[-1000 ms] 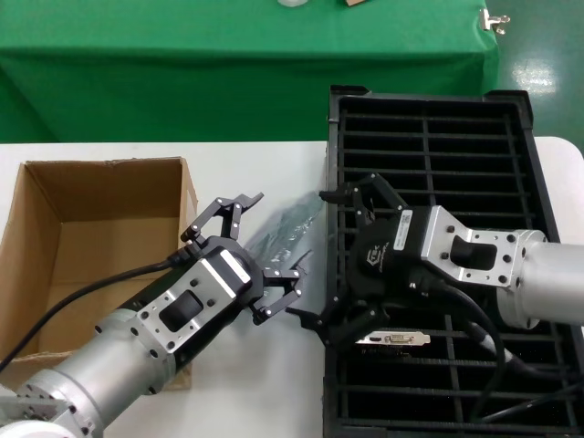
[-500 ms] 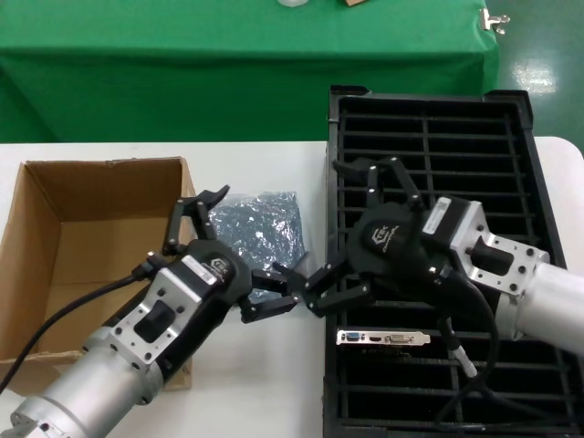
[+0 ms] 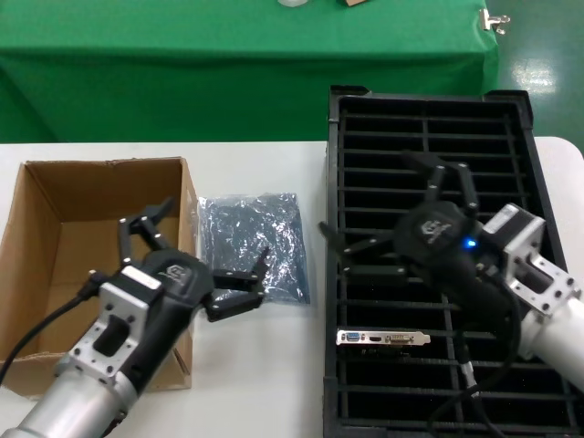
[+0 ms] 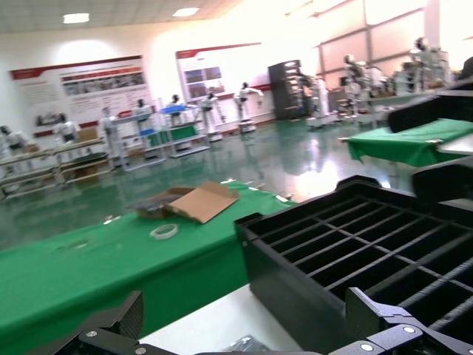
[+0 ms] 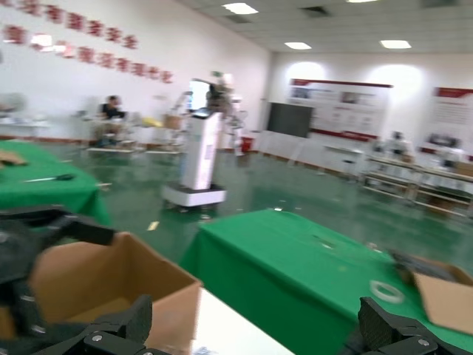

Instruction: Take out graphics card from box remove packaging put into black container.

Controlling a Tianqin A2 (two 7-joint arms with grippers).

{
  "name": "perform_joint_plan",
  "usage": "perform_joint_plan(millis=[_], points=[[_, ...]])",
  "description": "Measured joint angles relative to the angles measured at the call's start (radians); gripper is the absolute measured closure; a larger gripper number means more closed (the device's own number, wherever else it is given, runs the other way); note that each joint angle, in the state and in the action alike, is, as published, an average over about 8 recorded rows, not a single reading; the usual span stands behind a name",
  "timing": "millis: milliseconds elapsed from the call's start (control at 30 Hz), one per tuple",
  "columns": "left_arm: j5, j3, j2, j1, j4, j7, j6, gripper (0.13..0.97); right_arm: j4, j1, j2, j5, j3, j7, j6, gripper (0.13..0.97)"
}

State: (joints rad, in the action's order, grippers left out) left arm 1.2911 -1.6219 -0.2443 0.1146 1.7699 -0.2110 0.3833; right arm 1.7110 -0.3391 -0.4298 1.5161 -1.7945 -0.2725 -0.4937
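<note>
Closing out: the last step looks done, both arms raised with nothing held.
Graphics card (image 3: 383, 338): one, standing between the slats in the near part of the black container, silver bracket and blue port showing, touched by neither gripper.
Black container (image 3: 538, 182): one slotted tray, right of centre; every other slot in view holds nothing.
Packaging (image 3: 255, 245): one crinkled grey bag, flat on the white table (image 3: 265, 383) between box and container, empty by the look of it.
Box (image 3: 36, 210): one, far left, open, floor bare where visible.
Left gripper (image 3: 196, 263): jaws apart, over the box's right wall beside the bag.
Right gripper (image 3: 401, 214): jaws spread wide, above the container's middle, well clear of the card.
Next move: probably none beyond parking the arms; nothing remains to grasp.
</note>
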Motion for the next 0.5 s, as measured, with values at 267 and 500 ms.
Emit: perform_joint_plan(millis=[267,500], points=[[0.146,0.006,-0.016,-0.033,-0.049,0.061,-0.110,0.132,-0.032,0.097,0.037,0.082,0.056,0.078,0.142,0.129],[0.276,0.012,-0.030,-0.062,-0.092,0.114,-0.207,0.132,-0.060,0.184,0.070,0.153,0.105,0.147,0.267,0.129]])
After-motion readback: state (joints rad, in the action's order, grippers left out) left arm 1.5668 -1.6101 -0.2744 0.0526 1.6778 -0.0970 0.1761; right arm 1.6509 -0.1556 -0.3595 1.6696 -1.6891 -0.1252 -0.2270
